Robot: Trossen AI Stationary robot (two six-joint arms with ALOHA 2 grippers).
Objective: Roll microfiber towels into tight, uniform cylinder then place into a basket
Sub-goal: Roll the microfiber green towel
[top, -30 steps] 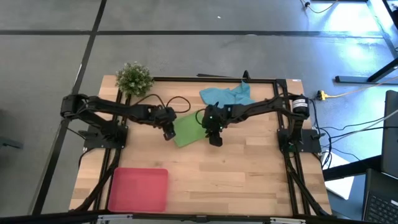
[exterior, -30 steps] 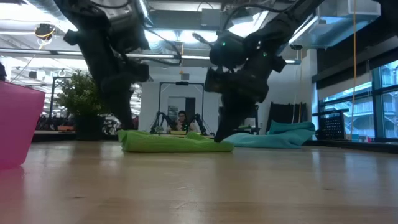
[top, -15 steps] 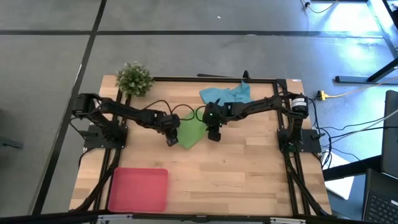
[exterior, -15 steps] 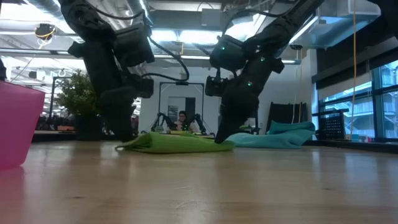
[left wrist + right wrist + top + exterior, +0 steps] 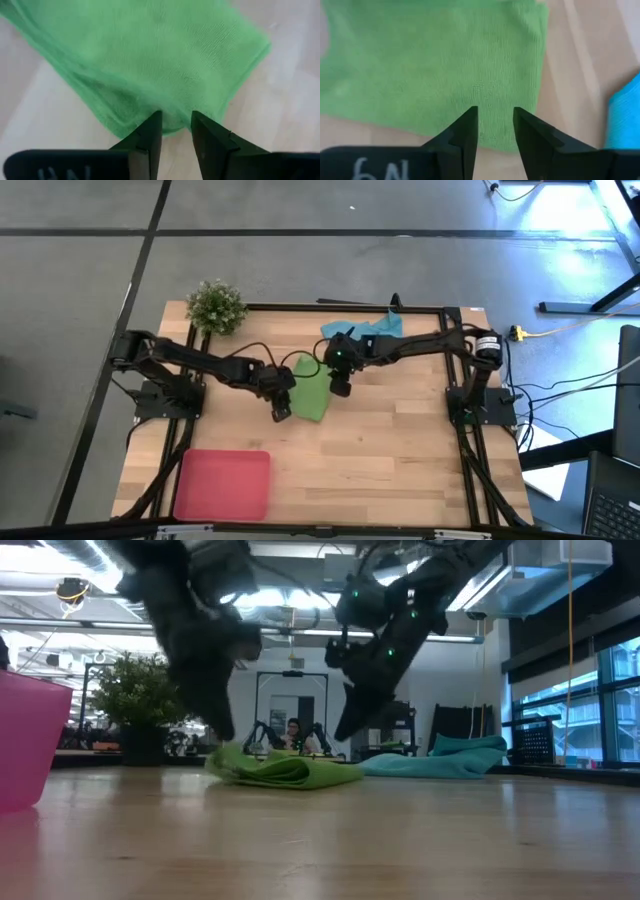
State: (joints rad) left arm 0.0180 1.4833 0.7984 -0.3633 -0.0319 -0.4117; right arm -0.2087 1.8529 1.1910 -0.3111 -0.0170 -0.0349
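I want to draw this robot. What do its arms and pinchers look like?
Both arms are thin, black and jointed, with black cables looping along them. The right arm has small green lights near its wrist. The left gripper and right gripper each have two dark wedge-shaped fingers, with pale lettering on the base.
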